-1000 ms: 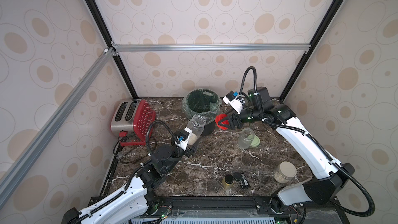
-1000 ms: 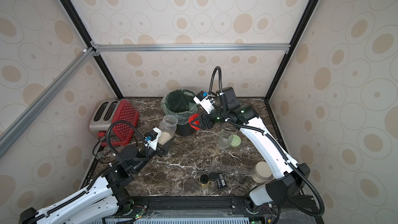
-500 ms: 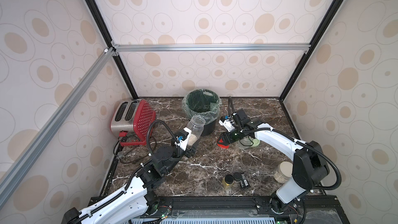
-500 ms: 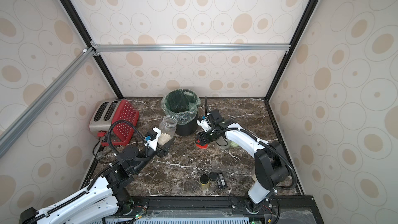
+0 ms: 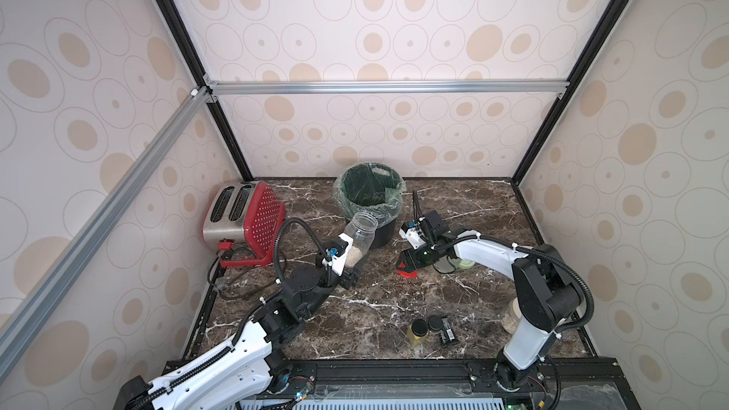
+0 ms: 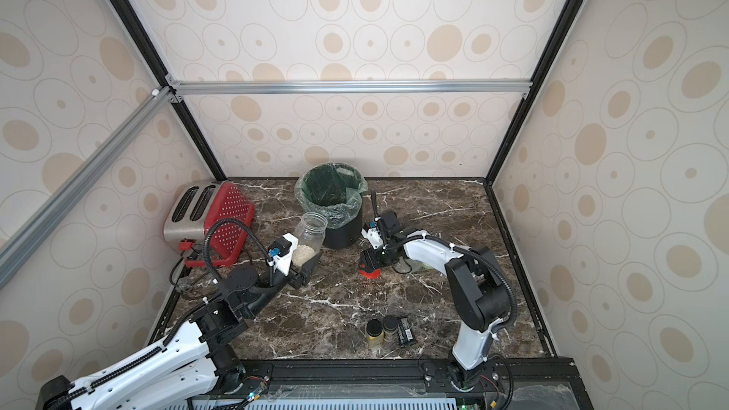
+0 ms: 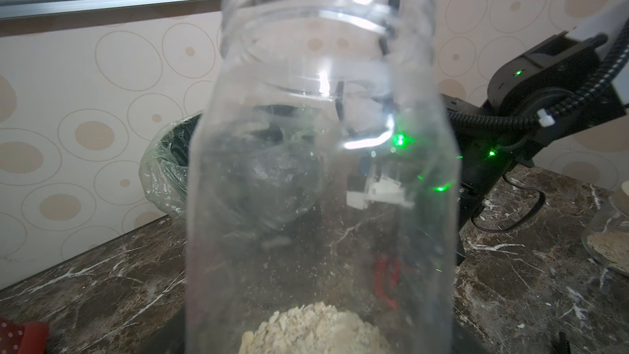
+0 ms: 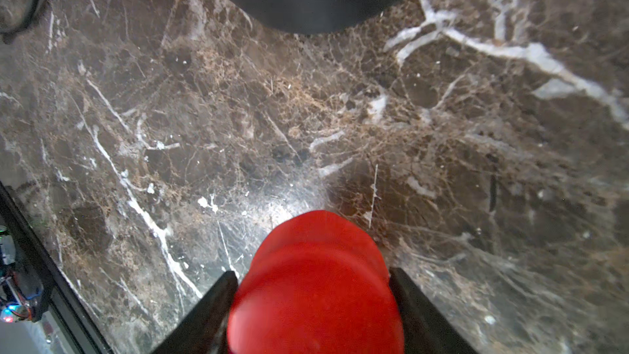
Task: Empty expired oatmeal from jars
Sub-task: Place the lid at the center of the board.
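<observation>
Item: left gripper [image 5: 355, 266] clamped on the base of an open jar [image 5: 361, 236]; right gripper [image 8: 313, 272] down at the red lid [image 8: 316, 301] on the marble tabletop [image 5: 355, 309].
Detail: The left fingers are closed tight round the jar's bottom. The jar's long axis is tilted, with the base low and the uncapped mouth pointing up and toward the lined black bin [image 5: 384, 232], just at its front wall. The oatmeal [image 7: 313, 328] lies heaped in the jar's bottom. The right fingers stand along both sides of the red lid, which rests on the marble; whether they press it or stand just clear cannot be told. A second ago the right arm was raised, with the lid held aloft beside the bin. It is now low, near an empty jar [image 5: 443, 266] and a pale green lid [image 5: 465, 264]. The left arm and its jar are unchanged.
</observation>
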`<state>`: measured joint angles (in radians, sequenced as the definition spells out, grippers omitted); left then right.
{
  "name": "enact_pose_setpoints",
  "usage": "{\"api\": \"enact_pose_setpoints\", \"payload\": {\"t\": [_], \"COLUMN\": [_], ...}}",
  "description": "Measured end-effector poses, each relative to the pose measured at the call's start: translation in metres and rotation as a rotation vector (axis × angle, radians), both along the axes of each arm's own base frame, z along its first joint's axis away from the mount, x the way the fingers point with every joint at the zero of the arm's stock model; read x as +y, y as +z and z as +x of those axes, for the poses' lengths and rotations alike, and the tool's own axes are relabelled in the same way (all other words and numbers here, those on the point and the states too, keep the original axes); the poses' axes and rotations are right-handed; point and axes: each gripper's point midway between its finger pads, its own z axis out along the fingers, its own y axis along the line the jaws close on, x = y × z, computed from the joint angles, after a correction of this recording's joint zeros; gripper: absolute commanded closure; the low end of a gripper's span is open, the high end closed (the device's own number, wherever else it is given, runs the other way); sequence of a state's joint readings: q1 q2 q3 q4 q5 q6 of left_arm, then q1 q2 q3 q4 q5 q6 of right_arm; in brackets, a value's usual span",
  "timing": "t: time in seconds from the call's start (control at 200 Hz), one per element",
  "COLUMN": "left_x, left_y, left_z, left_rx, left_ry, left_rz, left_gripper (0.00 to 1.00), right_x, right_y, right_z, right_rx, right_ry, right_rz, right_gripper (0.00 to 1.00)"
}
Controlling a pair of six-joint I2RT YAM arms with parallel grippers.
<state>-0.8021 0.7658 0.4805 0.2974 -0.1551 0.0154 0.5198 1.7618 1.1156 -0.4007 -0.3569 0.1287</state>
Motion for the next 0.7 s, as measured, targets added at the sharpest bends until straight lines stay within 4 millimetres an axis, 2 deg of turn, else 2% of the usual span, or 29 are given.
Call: {"api": "enact_pose_setpoints", "payload": {"t": [0.18, 0.33, 0.431, 0.531, 0.586, 0.701], "left_x": [-0.002, -0.004, -0.006, -0.008, -0.011, -0.018], "left_y": [-0.004, -0.004, -0.003, 0.000, 0.004, 0.013], "left_z": [0.001, 0.002, 0.002, 0.002, 0.003, 0.005], "left_rx": [0.008, 0.011, 0.017, 0.026, 0.026, 0.024], "left_ry": [-0.001, -0.010, -0.017, -0.024, -0.032, -0.054], "left_rz": [0.012, 0.021, 0.026, 0.035, 0.035, 0.034], "left_gripper": [0.65, 0.65, 0.65, 0.65, 0.65, 0.65], "right_x": [0.001, -0.002, -0.006, -0.007, -0.004, 0.009], "right_y": [0.000, -0.003, 0.006, 0.042, 0.075, 0.159], "right_z": [0.006, 0.004, -0.003, -0.012, -0.017, -0.032], "right_rx": [-0.022, -0.015, -0.010, -0.044, -0.090, -0.229], "right_ry": [-0.014, -0.020, -0.017, 0.001, 0.021, 0.098], "right_rz": [0.005, -0.008, -0.015, 0.022, 0.079, 0.262], "right_gripper": [0.13, 0.13, 0.13, 0.14, 0.14, 0.15]}}
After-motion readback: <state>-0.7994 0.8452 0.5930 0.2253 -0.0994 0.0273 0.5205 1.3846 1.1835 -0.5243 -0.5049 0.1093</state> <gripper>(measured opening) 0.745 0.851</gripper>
